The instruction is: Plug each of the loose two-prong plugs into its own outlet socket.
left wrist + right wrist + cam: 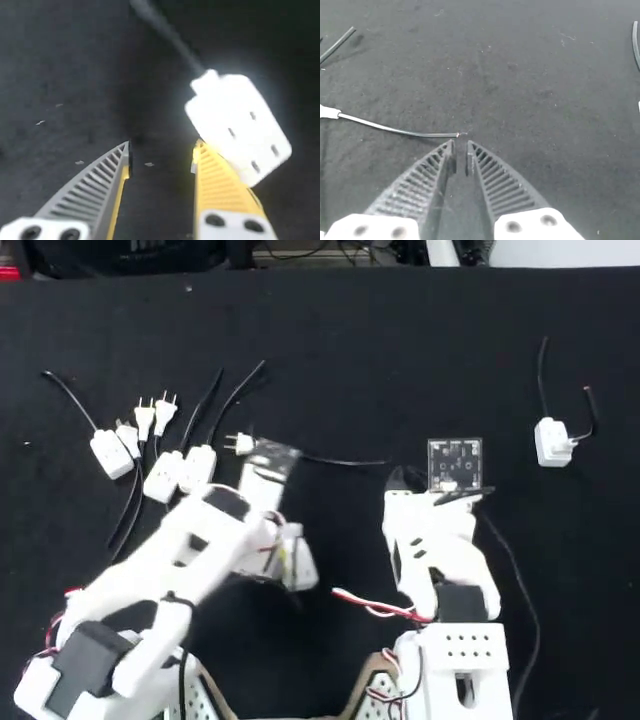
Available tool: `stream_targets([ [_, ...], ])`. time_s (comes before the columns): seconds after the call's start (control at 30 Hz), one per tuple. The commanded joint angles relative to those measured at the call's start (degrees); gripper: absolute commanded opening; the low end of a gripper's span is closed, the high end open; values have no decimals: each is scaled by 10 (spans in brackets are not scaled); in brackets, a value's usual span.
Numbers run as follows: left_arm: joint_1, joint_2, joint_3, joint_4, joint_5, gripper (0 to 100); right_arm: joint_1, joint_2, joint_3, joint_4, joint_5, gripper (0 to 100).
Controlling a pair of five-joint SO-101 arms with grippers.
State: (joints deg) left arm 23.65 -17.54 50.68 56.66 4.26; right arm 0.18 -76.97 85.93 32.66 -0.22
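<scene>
A white outlet socket [237,127] with a dark cord lies on the black mat, just past the yellow finger [215,185] of my open left gripper [161,150]; nothing is between the fingers. From above, the left gripper [261,560] sits beside two sockets [185,472] and a loose two-prong plug [240,443]. Three more plugs [155,415] and another socket [110,453] lie farther left. My right gripper [460,147] is shut and empty, its tips at the free end of a thin cord [395,130]. It is mid-table [405,480].
At the far right a white socket [552,440] lies with short dark cords beside it. A grey square plate [455,462] sits by the right arm's head. Dark cords [225,395] trail over the black table [350,350].
</scene>
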Motion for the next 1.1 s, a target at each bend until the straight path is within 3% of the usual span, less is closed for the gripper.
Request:
stream_targets([
  [0.0, 49, -10, -43, -3, 5, 207, 11, -9, -33, 1, -4, 28],
  [0.2, -1, -24, -118, 74, -98, 203, 11, -9, -33, 0, -4, 28],
  [0.33, -63, -6, -160, 39, -64, 206, 11, -10, -33, -1, -4, 28],
  [0.47, -77, 51, -143, -33, -13, 206, 11, -10, -33, -1, -4, 28],
  [0.63, -44, 122, -153, -6, -12, 204, 11, -10, -30, -1, -4, 28],
  [0.83, 31, 123, -188, 53, -13, 203, 11, -11, -30, -2, -4, 28],
  [1.07, 109, 123, -186, 59, -11, 202, 15, -11, -29, -2, -4, 28],
])
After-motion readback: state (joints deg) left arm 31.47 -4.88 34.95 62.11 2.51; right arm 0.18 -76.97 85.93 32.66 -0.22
